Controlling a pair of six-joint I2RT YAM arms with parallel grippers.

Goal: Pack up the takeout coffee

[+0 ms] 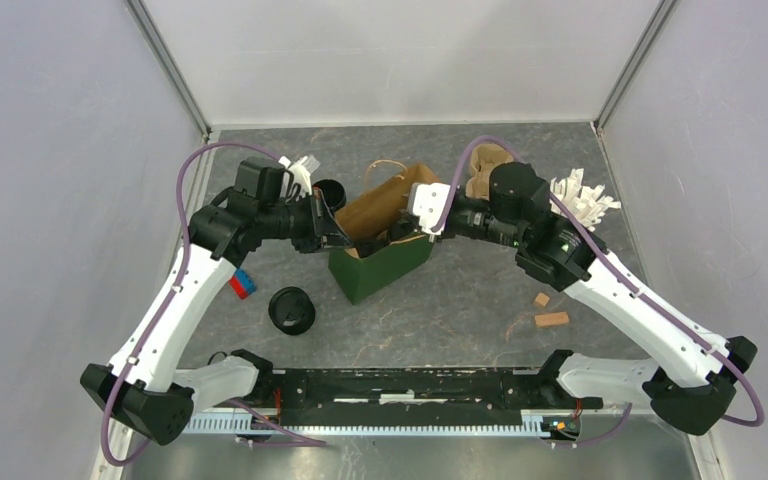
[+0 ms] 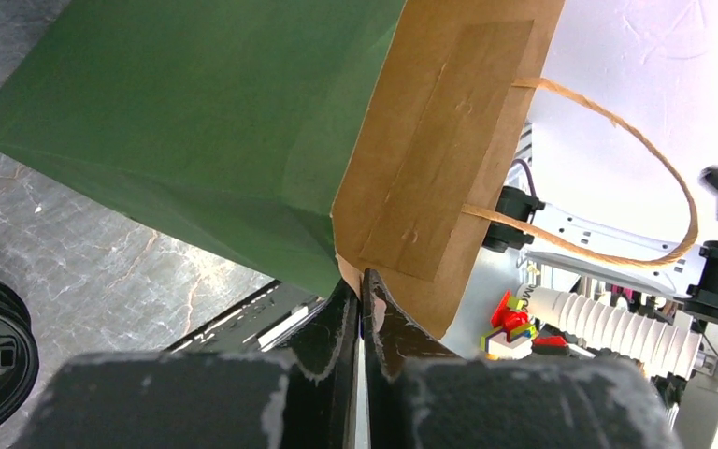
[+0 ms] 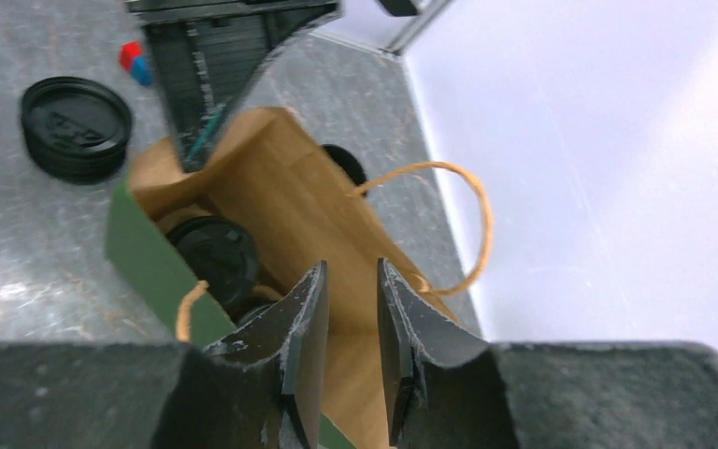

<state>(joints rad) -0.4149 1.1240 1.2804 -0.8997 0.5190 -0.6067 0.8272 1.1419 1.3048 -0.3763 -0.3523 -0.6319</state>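
The green paper bag (image 1: 385, 262) stands open mid-table, brown inside. Two black lidded coffee cups sit inside it. A third cup (image 1: 291, 310) stands on the table to the bag's front left, and a fourth (image 1: 330, 192) behind the bag's left side. My left gripper (image 2: 365, 276) is pinched shut on the bag's rim (image 2: 351, 267) at its left corner (image 1: 338, 238). My right gripper (image 3: 351, 267) hovers open over the bag's mouth from the right (image 1: 407, 232), with nothing between its fingers.
A tan pulp cup carrier (image 1: 485, 170) and white packets (image 1: 582, 198) lie back right. A red and blue block (image 1: 243, 284) lies left of the bag, and two small wooden blocks (image 1: 550, 320) front right.
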